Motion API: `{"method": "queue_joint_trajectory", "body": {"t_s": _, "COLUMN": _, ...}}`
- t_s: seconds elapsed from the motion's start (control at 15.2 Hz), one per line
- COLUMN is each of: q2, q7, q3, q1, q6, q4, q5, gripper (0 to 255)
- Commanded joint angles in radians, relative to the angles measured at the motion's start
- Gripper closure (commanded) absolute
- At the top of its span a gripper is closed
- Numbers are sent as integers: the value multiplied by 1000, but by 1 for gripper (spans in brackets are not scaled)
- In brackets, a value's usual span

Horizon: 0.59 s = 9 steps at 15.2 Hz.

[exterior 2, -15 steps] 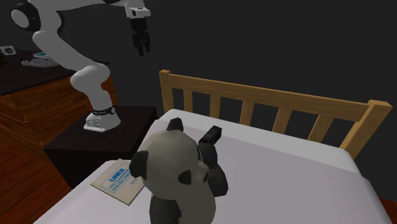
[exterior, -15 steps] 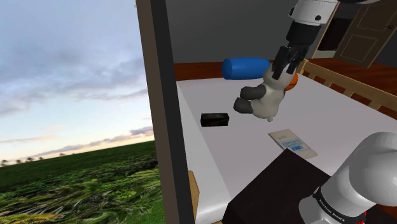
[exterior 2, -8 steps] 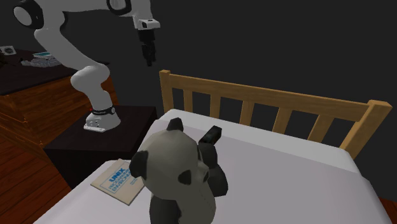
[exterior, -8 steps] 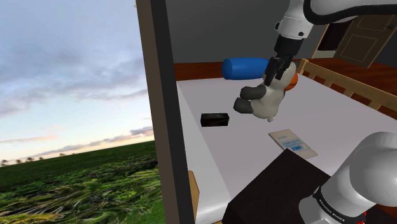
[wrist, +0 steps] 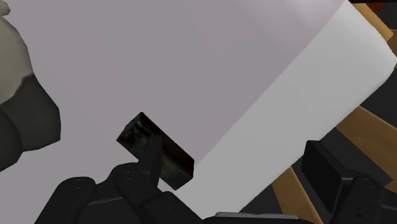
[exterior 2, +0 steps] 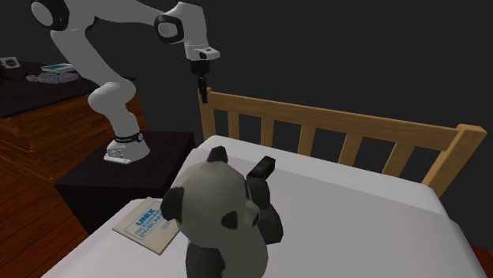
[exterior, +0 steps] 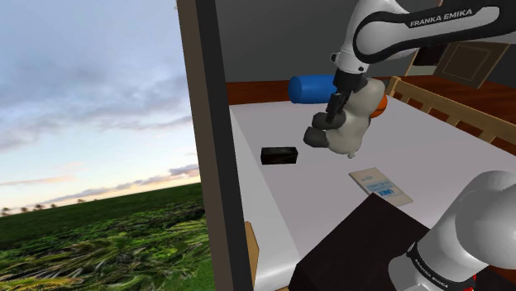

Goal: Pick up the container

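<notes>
White bed with slatted wooden rail, in a dark-walled room with wood floor. Near one long edge of the bed, apart from the panda: small black box-shaped container, lying flat, long axis roughly square to that edge. Gripper in the air over the bed, fingers apart, clasping nothing.

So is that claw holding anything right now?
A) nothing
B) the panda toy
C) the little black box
A: the claw hangs open in the air with nothing between its fingers, while the black box lies free on the white bed.
</notes>
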Motion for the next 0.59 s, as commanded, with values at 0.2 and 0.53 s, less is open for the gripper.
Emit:
{"method": "queue_joint_trajectory", "body": {"t_s": 0.2, "q2": 188, "q7": -157, "q3": -51, "q1": 16, "q6": 119, "q4": 60, "q5": 16, "gripper": 0}}
{"method": "queue_joint_trajectory", "body": {"t_s": 0.53, "q2": 380, "q7": -309, "q3": -75, "q1": 25, "q6": 211, "q4": 147, "q5": 59, "gripper": 0}}
